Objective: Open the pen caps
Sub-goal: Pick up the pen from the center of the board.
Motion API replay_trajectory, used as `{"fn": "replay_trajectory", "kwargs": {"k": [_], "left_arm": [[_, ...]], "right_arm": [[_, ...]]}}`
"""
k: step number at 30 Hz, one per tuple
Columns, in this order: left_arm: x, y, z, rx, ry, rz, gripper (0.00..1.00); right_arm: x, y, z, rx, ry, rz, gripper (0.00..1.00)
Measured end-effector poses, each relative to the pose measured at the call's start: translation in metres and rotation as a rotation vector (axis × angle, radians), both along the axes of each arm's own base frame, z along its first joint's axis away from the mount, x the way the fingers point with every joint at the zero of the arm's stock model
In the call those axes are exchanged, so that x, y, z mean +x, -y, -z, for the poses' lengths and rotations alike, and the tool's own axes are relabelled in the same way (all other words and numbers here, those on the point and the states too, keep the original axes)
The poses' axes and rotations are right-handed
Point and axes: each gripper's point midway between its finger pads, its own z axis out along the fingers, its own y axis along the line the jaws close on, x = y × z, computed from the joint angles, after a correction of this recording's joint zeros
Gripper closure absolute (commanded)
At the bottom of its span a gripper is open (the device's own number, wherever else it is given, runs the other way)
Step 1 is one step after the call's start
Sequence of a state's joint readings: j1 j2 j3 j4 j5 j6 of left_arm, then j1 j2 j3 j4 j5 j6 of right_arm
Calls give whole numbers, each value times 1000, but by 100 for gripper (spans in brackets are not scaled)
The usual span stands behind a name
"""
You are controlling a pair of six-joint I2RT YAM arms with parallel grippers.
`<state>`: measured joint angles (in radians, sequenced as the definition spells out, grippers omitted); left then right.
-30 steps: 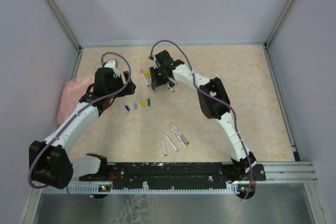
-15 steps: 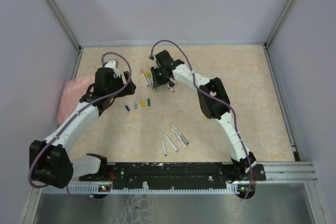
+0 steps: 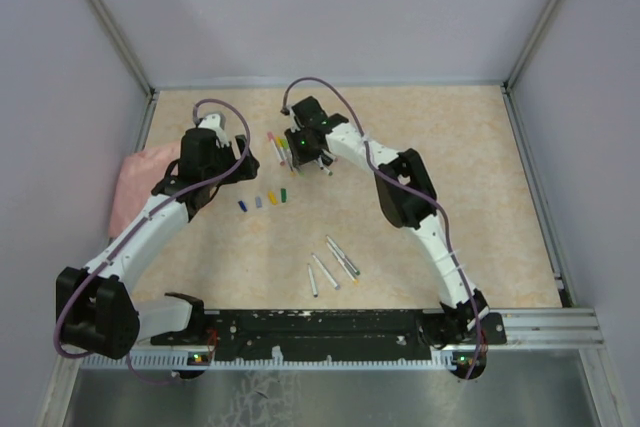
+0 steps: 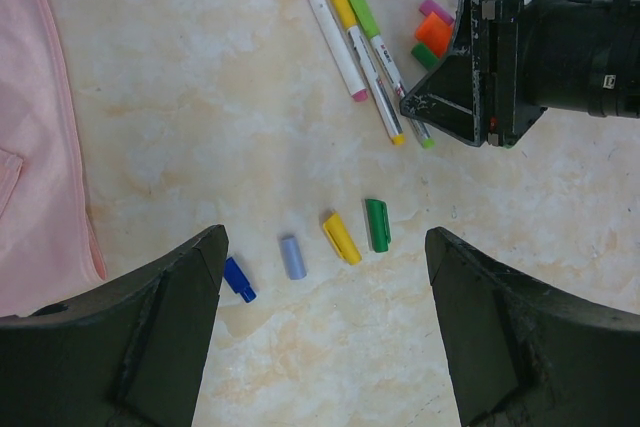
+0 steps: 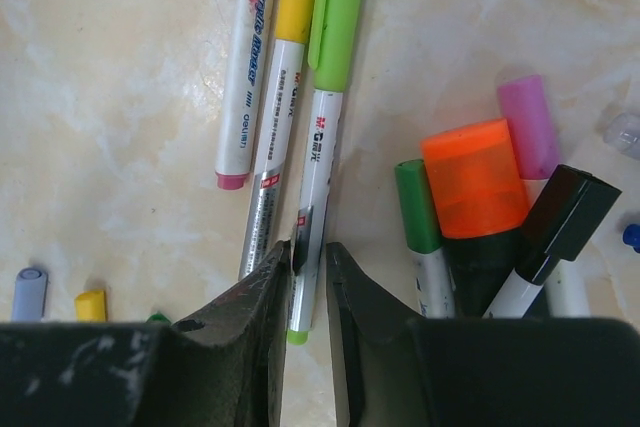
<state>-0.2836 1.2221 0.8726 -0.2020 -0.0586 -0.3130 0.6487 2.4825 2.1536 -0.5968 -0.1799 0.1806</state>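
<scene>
Three capped pens lie side by side: pink [image 5: 245, 67], yellow [image 5: 285, 7] and light green [image 5: 320, 137]. My right gripper [image 5: 308, 259] is down on the table, its jaws shut on the light-green pen's barrel near its tail end. To their right lies a cluster with an orange highlighter [image 5: 475, 177], a green-capped pen [image 5: 418, 207], a purple cap [image 5: 525, 117] and a black-capped pen [image 5: 565, 212]. Four loose caps lie in a row: blue [image 4: 238, 279], lilac [image 4: 293, 257], yellow [image 4: 341, 238] and green [image 4: 376, 224]. My left gripper [image 4: 325, 247] hovers open above that row.
A pink cloth [image 3: 135, 182] lies at the table's left edge beside my left arm. Four uncapped grey barrels [image 3: 330, 262] rest nearer the bases. The right gripper's black body [image 4: 470, 97] stands just right of the pen row. Walls enclose the table.
The right jaws have closed a little further onto the light-green pen. Both arms have barely shifted and the left gripper stays open.
</scene>
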Motion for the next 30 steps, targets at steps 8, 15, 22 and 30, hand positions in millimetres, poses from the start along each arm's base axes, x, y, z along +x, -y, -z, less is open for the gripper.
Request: {"fn": "replay_trajectory", "kwargs": {"k": [8, 15, 22, 30], "left_arm": [[0, 0, 0, 0, 0, -1, 15], [0, 0, 0, 1, -1, -1, 15], [0, 0, 0, 1, -1, -1, 15], [1, 2, -4, -5, 3, 6, 15]], "right_arm": [[0, 0, 0, -64, 54, -15, 78], [1, 2, 0, -97, 75, -5, 88], [3, 3, 0, -104, 84, 8, 100], [-3, 7, -2, -86, 88, 22, 100]]}}
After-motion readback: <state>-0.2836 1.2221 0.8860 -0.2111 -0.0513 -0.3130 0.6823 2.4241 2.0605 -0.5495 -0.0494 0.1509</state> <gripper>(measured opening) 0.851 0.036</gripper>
